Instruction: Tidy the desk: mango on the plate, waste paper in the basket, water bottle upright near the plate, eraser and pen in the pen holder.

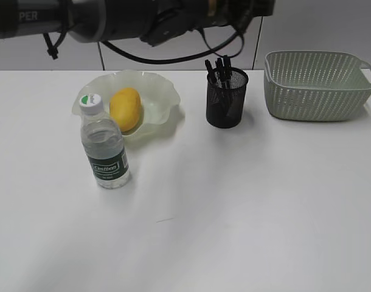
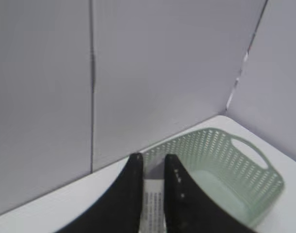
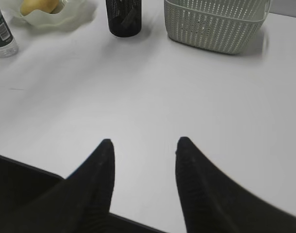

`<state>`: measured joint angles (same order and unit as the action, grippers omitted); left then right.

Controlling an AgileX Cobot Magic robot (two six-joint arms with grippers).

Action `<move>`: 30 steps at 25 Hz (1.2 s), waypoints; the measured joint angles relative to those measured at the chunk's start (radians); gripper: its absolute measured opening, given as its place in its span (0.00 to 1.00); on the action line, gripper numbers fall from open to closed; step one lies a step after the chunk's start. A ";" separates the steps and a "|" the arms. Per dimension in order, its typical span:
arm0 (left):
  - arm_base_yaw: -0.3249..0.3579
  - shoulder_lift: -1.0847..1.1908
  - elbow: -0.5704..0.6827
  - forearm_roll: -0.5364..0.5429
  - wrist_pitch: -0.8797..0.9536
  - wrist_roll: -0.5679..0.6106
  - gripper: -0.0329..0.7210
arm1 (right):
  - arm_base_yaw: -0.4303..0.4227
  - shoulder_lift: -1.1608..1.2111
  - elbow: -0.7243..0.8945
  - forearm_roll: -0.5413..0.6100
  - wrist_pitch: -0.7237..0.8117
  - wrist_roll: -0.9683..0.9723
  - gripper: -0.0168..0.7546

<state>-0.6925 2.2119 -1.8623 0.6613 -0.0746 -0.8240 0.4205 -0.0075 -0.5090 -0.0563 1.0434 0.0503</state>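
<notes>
Seemingly step: waste paper point(image 2: 153, 206) to basket point(image 2: 245, 194) — left gripper point(image 2: 153, 187) clamped on it, high above table | right gripper point(image 3: 144, 145) spread, idle | next: carry over basket, release inside.

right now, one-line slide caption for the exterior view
Mango on plate, bottle upright beside it, pens in holder, basket right.

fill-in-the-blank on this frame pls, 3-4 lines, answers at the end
1. The mango lies in the pale-green ____.
2. The water bottle stands ____ in front of the plate.
3. The pens stand in the black mesh ____.
4. The right gripper is ____, with nothing between its fingers.

Missing words: plate; upright; pen holder; open
</notes>
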 joint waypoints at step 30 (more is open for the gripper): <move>-0.077 -0.566 0.429 -0.597 0.657 0.772 0.38 | 0.000 0.000 0.000 0.000 0.000 0.001 0.44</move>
<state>-0.7692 1.6460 -1.4332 0.0648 0.5819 -0.0516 0.4205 -0.0075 -0.5090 -0.0563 1.0434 0.0512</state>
